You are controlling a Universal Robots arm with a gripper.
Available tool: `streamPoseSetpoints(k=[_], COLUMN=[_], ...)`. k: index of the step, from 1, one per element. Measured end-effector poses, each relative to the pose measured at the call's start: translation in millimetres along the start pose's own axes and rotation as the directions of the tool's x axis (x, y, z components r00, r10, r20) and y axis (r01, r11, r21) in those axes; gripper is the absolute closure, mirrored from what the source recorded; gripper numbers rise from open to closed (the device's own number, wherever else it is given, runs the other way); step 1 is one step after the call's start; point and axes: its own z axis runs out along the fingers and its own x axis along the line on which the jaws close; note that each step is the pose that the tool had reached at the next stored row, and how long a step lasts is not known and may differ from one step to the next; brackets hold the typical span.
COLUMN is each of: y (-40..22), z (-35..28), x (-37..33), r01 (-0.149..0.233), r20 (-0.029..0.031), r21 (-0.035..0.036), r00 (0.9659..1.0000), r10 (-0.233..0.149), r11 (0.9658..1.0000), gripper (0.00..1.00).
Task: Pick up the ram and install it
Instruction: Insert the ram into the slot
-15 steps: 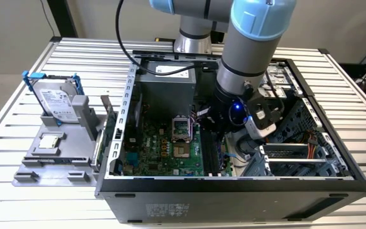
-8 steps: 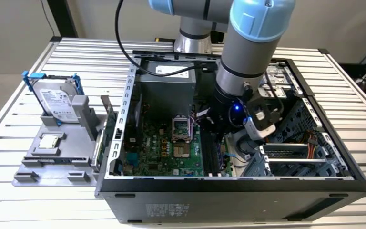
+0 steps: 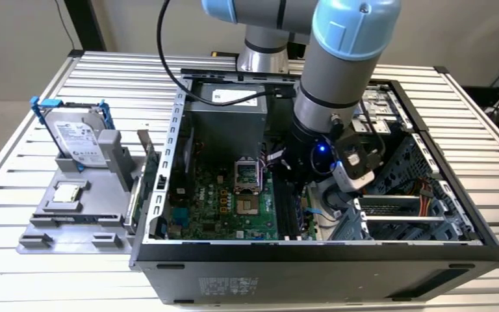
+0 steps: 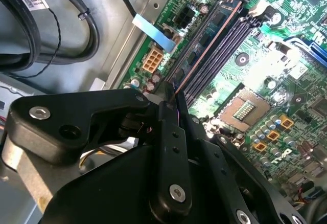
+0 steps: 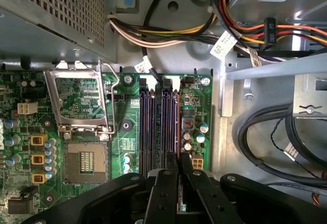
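Robot arm working inside an open computer case, at the memory slots.

The fingers (image 4: 171, 98) are together, clamped edge-on around the ram (image 4: 207, 47), a thin strip running ahead of them along a memory slot (image 5: 168, 121), aligned for seating.

The gripper (image 4: 171, 98) pinches the ram (image 4: 204, 50) edge-on over the motherboard slots (image 4: 219, 47).

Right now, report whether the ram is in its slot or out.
In, seating cannot tell: in the second wrist view the ram stands edgewise in a slot, the gripper shut on it.
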Motion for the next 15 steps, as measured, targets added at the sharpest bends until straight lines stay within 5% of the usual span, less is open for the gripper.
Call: streamPoseSetpoints(k=[15], y=[0.1], z=[0.8], x=[0.3], r01=[-0.018], r20=[-0.0010], r21=[0.0000], r00=[0.9998], r10=[0.018], r11=[0.9998], gripper=[1.00])
